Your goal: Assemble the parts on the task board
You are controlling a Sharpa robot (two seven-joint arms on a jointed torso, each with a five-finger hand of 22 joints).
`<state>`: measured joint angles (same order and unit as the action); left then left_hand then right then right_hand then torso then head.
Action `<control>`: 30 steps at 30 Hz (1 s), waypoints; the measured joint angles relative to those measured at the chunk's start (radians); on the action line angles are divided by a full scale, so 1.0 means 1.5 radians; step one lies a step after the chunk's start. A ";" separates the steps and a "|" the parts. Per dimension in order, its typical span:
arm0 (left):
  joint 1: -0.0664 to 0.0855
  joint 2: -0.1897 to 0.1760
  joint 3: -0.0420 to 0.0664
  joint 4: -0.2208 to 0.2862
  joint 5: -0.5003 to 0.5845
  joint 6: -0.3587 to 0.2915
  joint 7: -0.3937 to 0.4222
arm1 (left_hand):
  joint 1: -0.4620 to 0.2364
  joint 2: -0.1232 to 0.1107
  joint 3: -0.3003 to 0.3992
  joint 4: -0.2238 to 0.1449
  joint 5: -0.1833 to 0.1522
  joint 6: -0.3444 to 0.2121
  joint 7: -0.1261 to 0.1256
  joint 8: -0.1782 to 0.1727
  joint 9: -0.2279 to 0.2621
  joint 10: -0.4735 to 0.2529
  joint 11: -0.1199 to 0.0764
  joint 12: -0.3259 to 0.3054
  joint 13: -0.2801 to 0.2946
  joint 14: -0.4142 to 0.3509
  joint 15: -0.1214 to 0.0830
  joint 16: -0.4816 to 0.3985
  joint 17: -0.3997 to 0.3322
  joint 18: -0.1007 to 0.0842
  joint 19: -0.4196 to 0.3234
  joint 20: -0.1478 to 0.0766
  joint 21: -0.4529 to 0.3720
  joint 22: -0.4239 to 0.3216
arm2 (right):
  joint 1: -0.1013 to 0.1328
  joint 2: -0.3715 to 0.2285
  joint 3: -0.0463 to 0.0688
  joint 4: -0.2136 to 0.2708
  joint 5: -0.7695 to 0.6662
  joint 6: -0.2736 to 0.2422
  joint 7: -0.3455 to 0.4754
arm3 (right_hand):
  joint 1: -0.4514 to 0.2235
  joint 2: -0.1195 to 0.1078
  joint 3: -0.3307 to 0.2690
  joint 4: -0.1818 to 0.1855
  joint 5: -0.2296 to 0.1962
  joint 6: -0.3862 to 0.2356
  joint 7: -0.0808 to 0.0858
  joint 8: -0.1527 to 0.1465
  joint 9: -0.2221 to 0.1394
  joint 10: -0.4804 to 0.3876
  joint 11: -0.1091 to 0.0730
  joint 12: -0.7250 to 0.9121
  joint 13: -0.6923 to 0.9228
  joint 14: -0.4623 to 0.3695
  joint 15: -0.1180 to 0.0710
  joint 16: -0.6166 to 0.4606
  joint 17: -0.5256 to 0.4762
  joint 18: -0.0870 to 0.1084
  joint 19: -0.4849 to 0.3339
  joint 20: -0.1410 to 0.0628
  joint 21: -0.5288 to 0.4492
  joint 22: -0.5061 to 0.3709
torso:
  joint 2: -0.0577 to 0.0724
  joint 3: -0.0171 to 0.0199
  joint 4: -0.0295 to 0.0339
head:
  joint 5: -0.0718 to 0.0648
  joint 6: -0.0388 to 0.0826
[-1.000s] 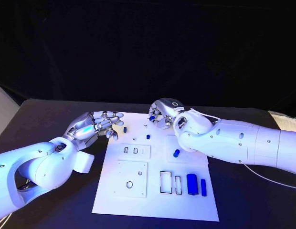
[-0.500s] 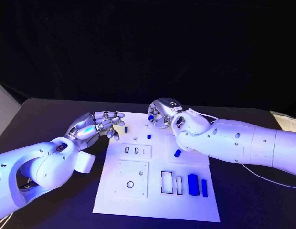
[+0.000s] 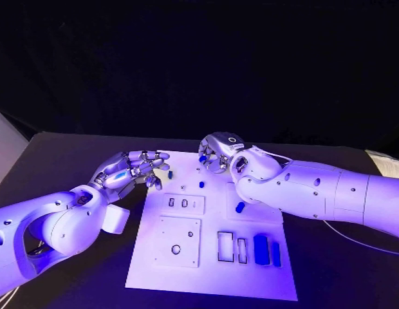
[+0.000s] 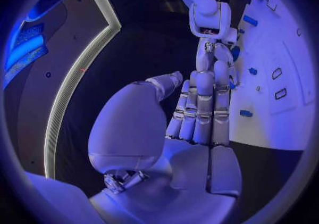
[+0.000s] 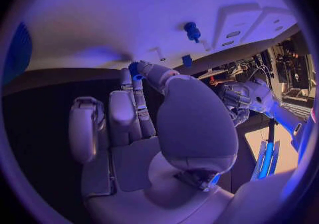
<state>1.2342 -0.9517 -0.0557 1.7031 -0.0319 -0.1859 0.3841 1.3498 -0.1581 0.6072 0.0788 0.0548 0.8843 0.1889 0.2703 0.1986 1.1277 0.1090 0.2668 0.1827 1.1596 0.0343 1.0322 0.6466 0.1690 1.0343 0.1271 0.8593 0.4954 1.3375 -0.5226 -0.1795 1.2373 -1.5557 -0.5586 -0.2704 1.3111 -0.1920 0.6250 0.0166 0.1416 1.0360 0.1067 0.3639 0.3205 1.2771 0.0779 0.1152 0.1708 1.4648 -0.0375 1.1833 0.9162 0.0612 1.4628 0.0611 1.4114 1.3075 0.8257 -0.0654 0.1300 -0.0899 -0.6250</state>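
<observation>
Right hand [image 3: 220, 154] pinches a small blue part [image 5: 137, 69] over the task board's [image 3: 209, 277] far edge; left hand [image 3: 130, 170] hovers beside, fingers curled, grip unclear.

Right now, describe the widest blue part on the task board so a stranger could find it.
Start at the white task board, then its near right corner, beside the rectangular slots. Two upright blue bars stand there; the widest blue part is the broader one, left of its thin neighbour.
</observation>
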 measured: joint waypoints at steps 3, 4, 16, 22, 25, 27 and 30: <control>0.000 0.001 0.000 -0.001 0.000 0.000 0.000 | 0.000 0.000 0.000 0.000 0.000 0.000 0.000 0.000 0.000 0.000 0.000 0.000 0.000 0.000 0.000 0.000 0.000 0.000 0.000 0.000 0.000 0.000 | 0.000 0.001 0.000 -0.001 0.000 0.002 0.001 | 0.000 0.000 0.000 0.000 0.000 0.000 0.000 0.000 0.000 0.000 0.000 0.000 0.000 0.000 0.000 0.000 -0.002 0.000 0.000 0.000 0.000 0.000 | 0.000 -0.0003 -0.0001 | 0.001 -0.001; 0.000 0.001 0.000 -0.001 0.000 0.000 0.000 | 0.000 0.000 0.000 0.000 0.000 0.000 0.000 0.000 0.000 0.000 0.000 0.000 0.000 0.000 0.000 0.000 0.000 0.000 0.000 0.000 0.000 0.000 | 0.000 0.001 0.000 -0.002 0.000 0.003 0.001 | 0.000 0.000 0.000 0.000 0.000 0.000 0.000 0.000 0.000 0.000 0.000 0.000 0.000 0.000 0.000 0.000 -0.004 0.000 0.000 0.000 0.000 0.000 | 0.000 -0.0004 -0.0001 | 0.001 -0.001; 0.000 0.002 0.000 -0.002 0.000 0.001 -0.001 | 0.000 0.000 0.000 0.000 0.000 0.000 0.000 0.000 0.000 0.000 0.000 0.000 0.000 0.000 0.000 0.000 0.000 0.000 0.000 0.000 0.000 0.000 | 0.000 -0.003 -0.001 0.000 0.007 0.016 0.005 | -0.015 -0.003 0.011 0.023 -0.045 -0.084 0.034 -0.055 0.096 -0.095 0.007 -0.035 -0.008 -0.051 0.029 -0.100 -0.145 0.026 -0.085 0.027 -0.129 -0.142 | 0.001 -0.0003 -0.0003 | 0.003 -0.001; 0.000 0.001 0.000 -0.002 0.000 0.002 -0.002 | 0.000 0.000 0.000 0.000 0.000 0.000 0.000 0.000 0.000 0.000 0.000 0.000 0.000 0.000 0.000 0.000 0.000 0.000 0.000 0.000 0.000 0.000 | 0.000 -0.032 -0.001 0.032 0.011 0.014 0.004 | -0.001 -0.031 -0.098 0.047 -0.040 -0.113 0.032 -0.100 0.082 -0.166 0.016 -0.026 -0.037 -0.075 0.034 -0.171 -0.226 0.042 -0.129 0.036 -0.238 -0.256 | 0.002 0.0004 -0.0004 | 0.005 -0.001; 0.000 -0.001 0.000 -0.002 0.000 0.002 -0.002 | 0.000 0.000 0.000 0.000 0.000 -0.002 0.002 0.000 0.000 0.000 0.000 0.000 0.001 0.000 0.000 0.000 0.000 0.000 -0.002 -0.002 0.000 0.001 | 0.000 -0.055 -0.001 0.061 0.012 0.011 0.003 | 0.041 -0.016 -0.185 0.083 -0.040 -0.113 0.032 -0.117 0.079 -0.175 0.016 -0.008 -0.046 -0.075 0.034 -0.178 -0.235 0.042 -0.129 0.036 -0.261 -0.271 | 0.002 0.0008 -0.0014 | 0.005 0.000; 0.000 -0.002 0.000 -0.002 0.000 0.002 -0.002 | 0.000 0.000 0.000 0.000 0.000 -0.002 0.002 0.000 0.001 0.000 0.000 0.000 0.001 0.000 0.000 0.000 0.000 0.000 -0.002 -0.002 0.000 0.001 | 0.001 -0.075 -0.001 0.083 0.014 0.007 0.002 | 0.049 -0.016 -0.200 0.095 -0.040 -0.113 0.032 -0.118 0.079 -0.175 0.016 -0.003 -0.048 -0.075 0.034 -0.178 -0.236 0.042 -0.129 0.035 -0.262 -0.272 | 0.002 0.0012 -0.0024 | 0.004 0.001; 0.000 -0.003 0.000 -0.002 0.000 0.002 -0.002 | 0.000 0.000 0.000 0.000 0.000 -0.002 0.002 0.000 0.001 0.000 0.000 0.000 0.001 0.000 0.000 0.000 0.000 0.000 -0.002 -0.002 0.000 0.001 | 0.002 -0.105 -0.001 0.112 0.018 0.001 0.001 | 0.060 -0.013 -0.208 0.103 -0.035 -0.113 0.032 -0.122 0.078 -0.173 0.013 0.009 -0.048 -0.075 0.034 -0.178 -0.236 0.042 -0.114 0.033 -0.255 -0.258 | 0.002 0.0016 -0.0036 | 0.005 0.004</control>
<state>1.2344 -0.9563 -0.0558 1.7004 -0.0317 -0.1823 0.3805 1.3498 -0.1581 0.6071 0.0788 0.0549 0.8808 0.1924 0.2703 0.1994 1.1277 0.1090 0.2668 0.1839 1.1596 0.0343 1.0321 0.6466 0.1690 1.0306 0.1234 0.8588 0.4969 1.3412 -0.6807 -0.1806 1.4058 -1.5282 -0.5579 -0.2695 1.4011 -0.2115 0.3124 0.1712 0.0894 0.8662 0.1548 0.1802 0.4370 1.0182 0.0971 0.1286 0.0986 1.3522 0.0134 0.9161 0.5621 0.1240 1.2912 0.1102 1.0286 0.9206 0.8290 -0.0630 0.1246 -0.0818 -0.6190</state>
